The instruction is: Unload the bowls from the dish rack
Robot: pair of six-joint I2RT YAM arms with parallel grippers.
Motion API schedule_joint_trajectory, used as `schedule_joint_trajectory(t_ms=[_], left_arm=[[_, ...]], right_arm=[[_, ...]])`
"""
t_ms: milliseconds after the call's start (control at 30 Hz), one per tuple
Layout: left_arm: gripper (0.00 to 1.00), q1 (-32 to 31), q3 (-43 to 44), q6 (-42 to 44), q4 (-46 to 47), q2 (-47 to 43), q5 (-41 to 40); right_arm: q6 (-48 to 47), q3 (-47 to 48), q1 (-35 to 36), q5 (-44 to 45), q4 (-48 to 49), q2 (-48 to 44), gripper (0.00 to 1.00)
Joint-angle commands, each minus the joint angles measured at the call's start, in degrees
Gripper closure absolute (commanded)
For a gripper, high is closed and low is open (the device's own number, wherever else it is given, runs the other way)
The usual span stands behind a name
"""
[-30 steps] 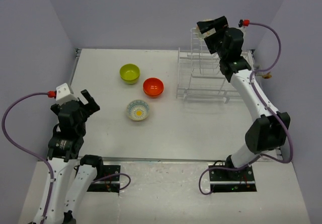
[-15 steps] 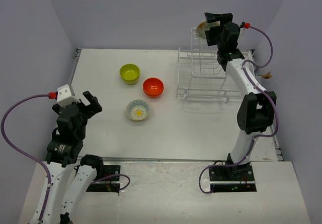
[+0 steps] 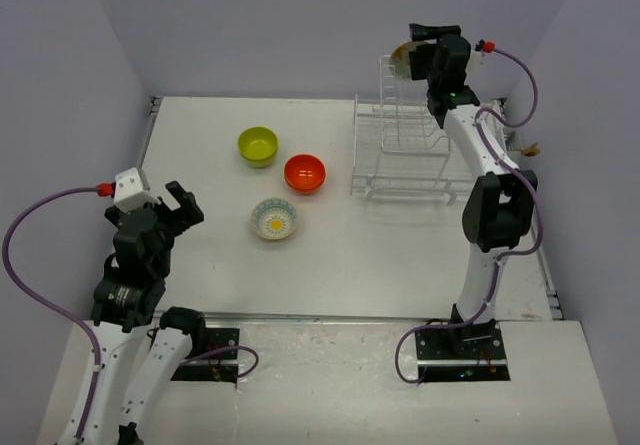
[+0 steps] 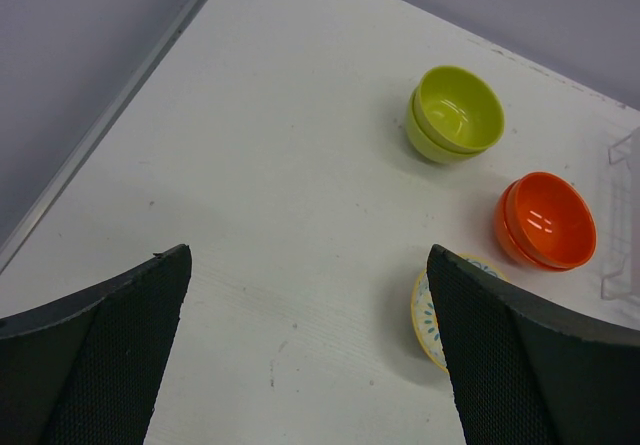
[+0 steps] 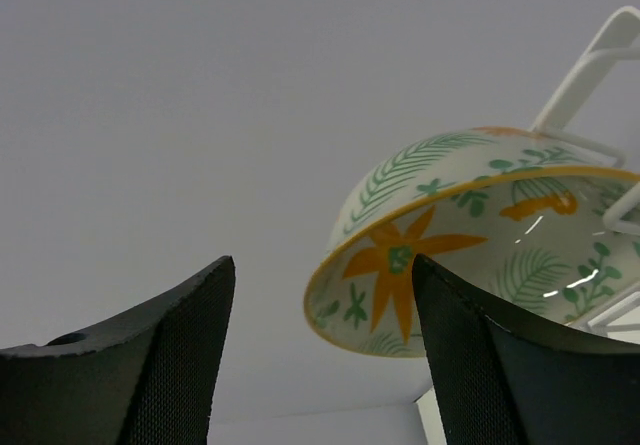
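A lime-green bowl [image 3: 258, 145], an orange-red bowl [image 3: 305, 173] and a cream floral bowl [image 3: 274, 218] sit on the table left of the white wire dish rack [image 3: 410, 155]. They also show in the left wrist view: green [image 4: 457, 113], orange [image 4: 546, 220], floral [image 4: 428, 313]. Another cream bowl with orange and green flowers [image 5: 480, 245] sits tilted on the rack's upright section, also in the top view [image 3: 403, 54]. My right gripper [image 3: 425, 37] is closing, raised at that bowl's rim [image 5: 325, 355]. My left gripper [image 3: 175, 203] is open and empty over bare table [image 4: 305, 365].
The table's metal edge [image 4: 110, 120] runs along the left side. Purple walls enclose the table on three sides. The rack's low basket [image 3: 405, 180] stands at the right, beside my right arm [image 3: 490, 195].
My right gripper has swung toward the back wall to the bowl on top of the rack's upright section. The left arm has barely moved.
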Motion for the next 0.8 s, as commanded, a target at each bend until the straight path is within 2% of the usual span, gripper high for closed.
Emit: schedule_joint_trajectory(t_ms=[0, 67, 167, 267, 300, 433, 500, 767], left_arm=[[0.0, -0.3, -0.1, 1.1, 1.9, 0.0, -0.5], [0.0, -0.3, -0.2, 1.1, 1.8, -0.1, -0.4], [0.0, -0.3, -0.2, 1.1, 1.9, -0.3, -0.5], [0.0, -0.3, -0.2, 1.1, 1.9, 0.0, -0.4], [0.0, -0.3, -0.2, 1.1, 1.9, 0.1, -0.4], [0.0, -0.3, -0.1, 1.2, 1.9, 0.6, -0.1], [0.0, -0.3, -0.1, 1.2, 2.0, 0.6, -0.1], [0.0, -0.4, -0.1, 1.2, 1.9, 0.8, -0.1]], right_arm=[[1.9, 2.6, 0.1, 3.8, -1.4, 0.7, 0.29], [1.2, 2.7, 0.1, 4.3, -0.4, 1.2, 0.34], [-0.5, 3.7, 0.1, 4.6, -0.1, 1.9, 0.6], [-0.9, 3.6, 0.2, 4.6, 0.3, 1.8, 0.74], [-1.1, 3.3, 0.1, 4.6, 0.6, 1.5, 0.83], [-3.2, 1.6, 0.6, 4.9, 2.8, -0.3, 0.97], [-3.2, -0.2, 0.6, 4.6, 3.8, -1.8, 1.0], [-5.1, -3.2, 0.6, 2.4, 9.2, -6.1, 1.0]])
